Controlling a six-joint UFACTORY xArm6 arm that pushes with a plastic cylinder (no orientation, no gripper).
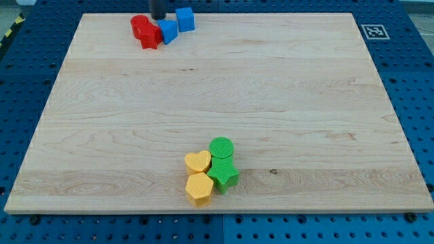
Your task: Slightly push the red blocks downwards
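Two red blocks sit touching near the view's top left of the wooden board: one rounder, the other just below and right of it. A blue block touches them on the right, and a blue cube stands further right. My tip is at the view's top edge, just above the red and blue blocks, between the upper red block and the blue cube.
Near the view's bottom centre lie a yellow heart, a yellow hexagon block, a green round block and a green star-like block, clustered together. A black-and-white marker is at the board's top right corner.
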